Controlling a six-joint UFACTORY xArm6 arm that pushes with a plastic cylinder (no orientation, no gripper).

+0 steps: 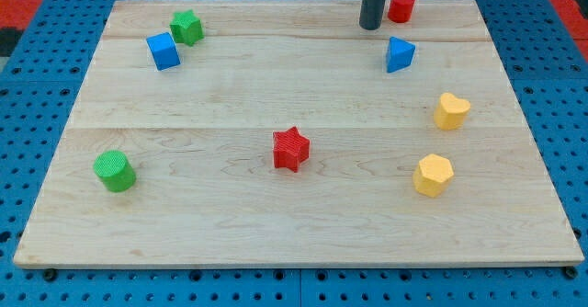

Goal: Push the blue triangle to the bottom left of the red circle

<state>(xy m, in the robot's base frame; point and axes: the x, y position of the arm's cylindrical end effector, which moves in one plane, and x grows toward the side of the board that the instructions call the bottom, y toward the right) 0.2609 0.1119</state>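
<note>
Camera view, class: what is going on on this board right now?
My tip stands near the view's top, just left of the red circle and up-left of the blue triangle, touching neither. The triangle sits directly below the circle, not yet at its bottom left. The other blocks lie apart on the wooden board.

body: straight round rod | colour: dark grey to near-black, matte | surface: smooth, no visible markings, screws or cables | my tip [370,28]: blunt flat end, same width as shaft
</note>
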